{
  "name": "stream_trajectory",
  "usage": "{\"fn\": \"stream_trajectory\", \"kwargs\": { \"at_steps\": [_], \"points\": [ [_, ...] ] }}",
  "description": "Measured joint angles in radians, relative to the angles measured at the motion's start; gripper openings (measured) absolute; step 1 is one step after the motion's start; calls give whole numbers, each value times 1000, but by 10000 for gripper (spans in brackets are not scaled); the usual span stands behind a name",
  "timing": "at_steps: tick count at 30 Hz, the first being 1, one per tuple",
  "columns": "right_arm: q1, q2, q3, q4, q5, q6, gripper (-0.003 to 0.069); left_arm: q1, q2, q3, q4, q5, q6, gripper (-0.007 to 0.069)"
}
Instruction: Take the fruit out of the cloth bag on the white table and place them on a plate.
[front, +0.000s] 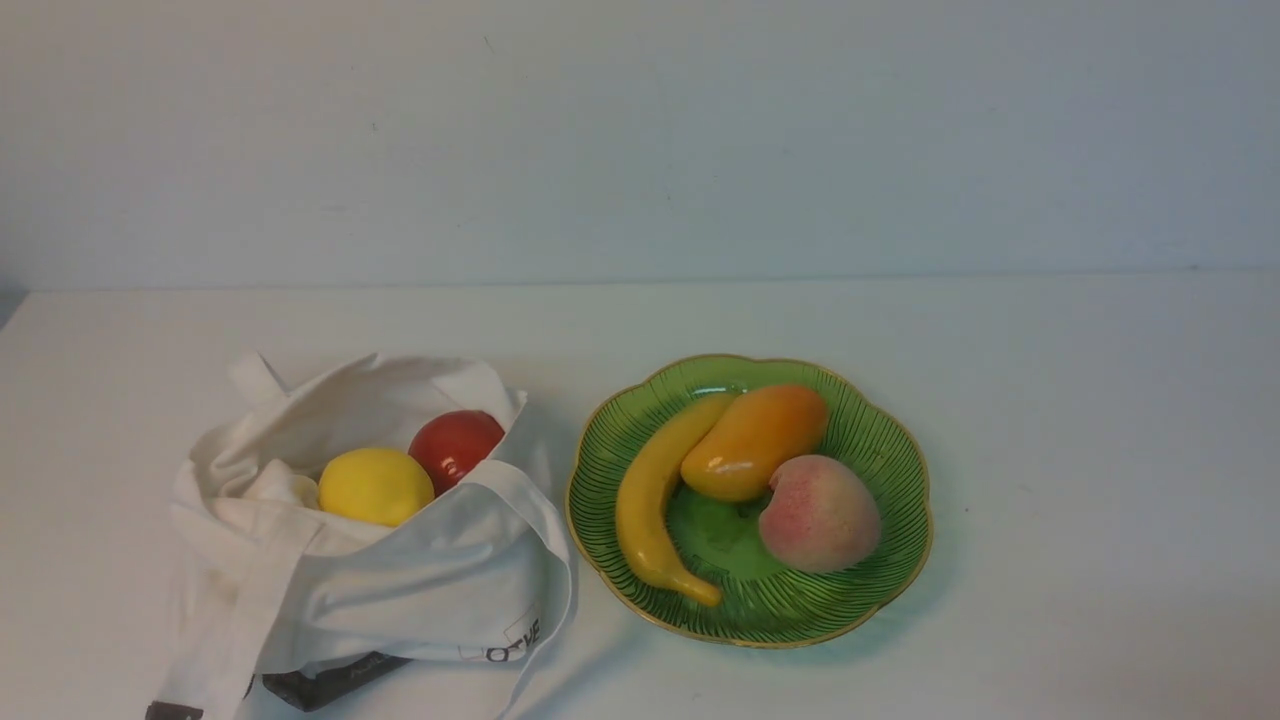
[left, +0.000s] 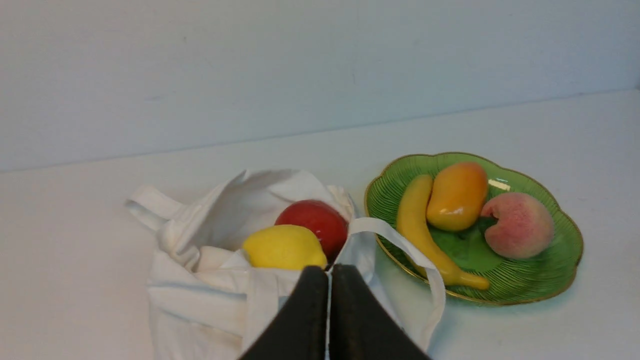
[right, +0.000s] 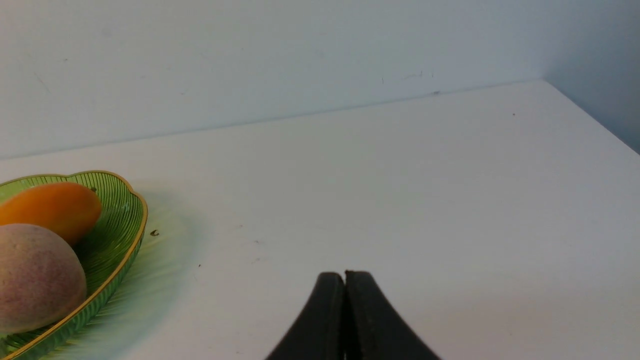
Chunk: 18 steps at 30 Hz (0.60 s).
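Note:
The off-white cloth bag (front: 400, 590) lies open on the white table (front: 1080, 400) at the left. In its mouth sit a yellow lemon (front: 375, 486) and a round red fruit (front: 456, 446). The green scalloped plate (front: 890, 440) to its right holds a yellow banana (front: 650, 500), an orange mango (front: 755, 442) and a pink peach (front: 820, 513). Neither gripper shows in the front view. My left gripper (left: 329, 272) is shut and empty, held high in front of the bag, well away from the lemon (left: 284, 247). My right gripper (right: 344, 277) is shut and empty, over bare table right of the plate (right: 127, 220).
A pale wall stands along the table's far edge. The table's right edge (right: 590, 120) shows in the right wrist view. A bag strap (left: 405, 245) loops toward the plate's rim. A dark grey label (front: 335, 680) sticks out under the bag.

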Motion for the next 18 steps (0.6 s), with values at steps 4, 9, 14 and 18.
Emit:
{"fn": "stream_trajectory", "kwargs": {
  "at_steps": [4, 9, 14, 18],
  "points": [
    [0, 0, 0, 0, 0, 0, -15, 157, -150, 206, -124, -119, 128, -8],
    [0, 0, 0, 0, 0, 0, -15, 307, -203, 418, -230, -245, 246, -8],
    [0, 0, 0, 0, 0, 0, -15, 359, -203, 542, -230, -269, 289, -8],
    [0, 0, 0, 0, 0, 0, -15, 360, -203, 609, -223, -307, 297, -8]
  ]
}}
